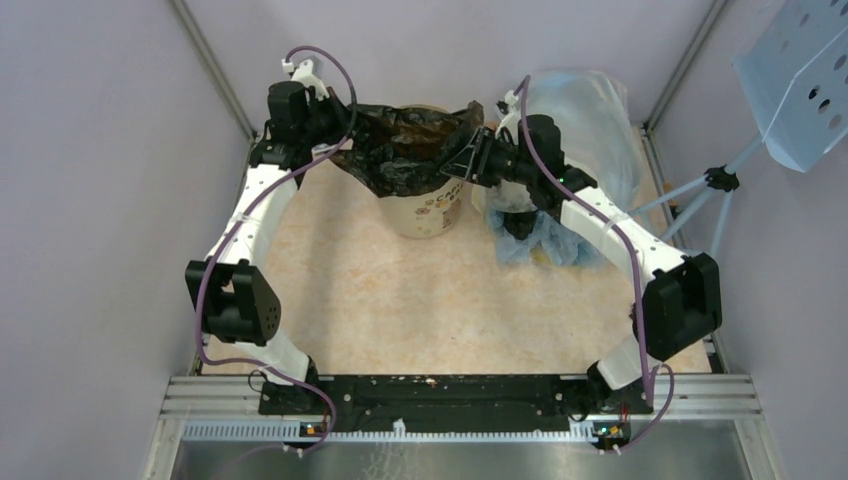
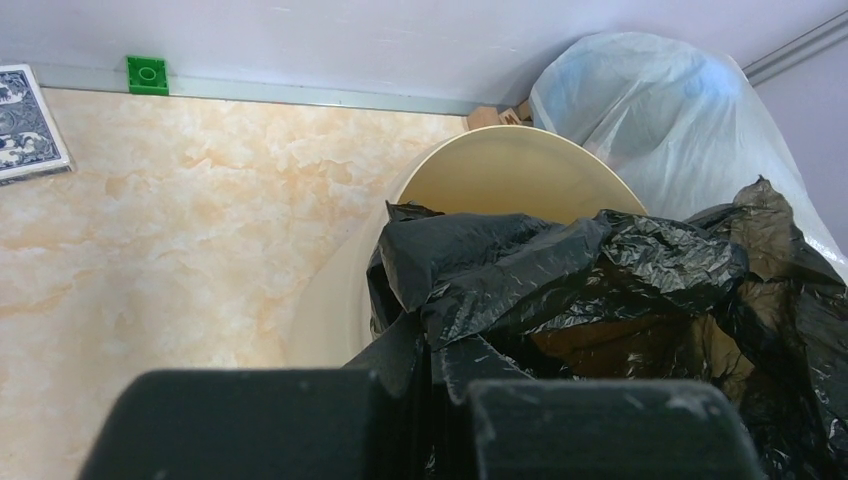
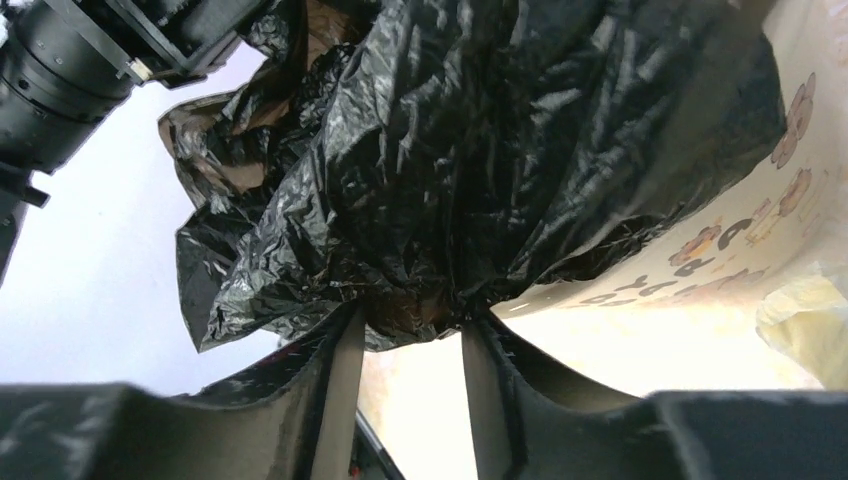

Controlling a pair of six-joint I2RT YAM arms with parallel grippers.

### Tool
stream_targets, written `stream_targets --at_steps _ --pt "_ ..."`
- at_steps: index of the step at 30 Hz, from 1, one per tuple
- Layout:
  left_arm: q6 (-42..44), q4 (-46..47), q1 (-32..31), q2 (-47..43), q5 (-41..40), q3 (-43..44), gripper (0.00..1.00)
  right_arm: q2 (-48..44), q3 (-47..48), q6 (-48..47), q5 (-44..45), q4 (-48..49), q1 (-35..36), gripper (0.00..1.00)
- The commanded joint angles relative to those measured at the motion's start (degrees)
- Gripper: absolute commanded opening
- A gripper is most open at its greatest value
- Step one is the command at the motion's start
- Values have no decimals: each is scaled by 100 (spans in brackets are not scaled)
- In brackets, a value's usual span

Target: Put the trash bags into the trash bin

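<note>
The cream trash bin (image 1: 430, 215) stands at the back middle of the table, with brown lettering and small pictures on its side (image 3: 700, 300). A crumpled black trash bag (image 1: 405, 150) is stretched over its mouth and hangs partly inside (image 2: 600, 280). My left gripper (image 1: 345, 130) is shut on the bag's left edge, the film pinched between its fingers (image 2: 465, 385). From the right, my right gripper (image 1: 462, 160) meets the bag. Its jaws stand apart, with a bunched fold of the bag (image 3: 480, 150) between the fingertips (image 3: 410, 325).
A large translucent whitish sack (image 1: 590, 110) stands to the right of the bin (image 2: 500, 170), with a crumpled blue bag (image 1: 545, 240) in front of it. A card box (image 2: 25, 120) and a green brick (image 2: 147, 74) lie by the back wall. A perforated panel (image 1: 800, 70) on a stand rises at the right.
</note>
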Motion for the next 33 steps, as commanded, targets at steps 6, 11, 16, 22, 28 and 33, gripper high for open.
stream_targets --at_steps 6,11,16,22,28,33 --pt "-1 288 38 -246 20 47 0 -178 362 -4 161 -85 58 11" --pt "9 233 40 -210 -65 178 0 -232 674 -97 189 -504 52 6" --pt "-24 147 74 -247 -284 357 0 84 1324 -235 237 -897 53 0" --pt "-60 273 78 -249 109 362 0 1030 2485 -360 332 -1610 87 0" --pt "-302 493 -88 -186 310 15 0 2032 3771 -741 1331 -2767 438 0" --pt "-201 512 -348 -85 176 89 0 2580 4175 -710 1237 -2820 461 0"
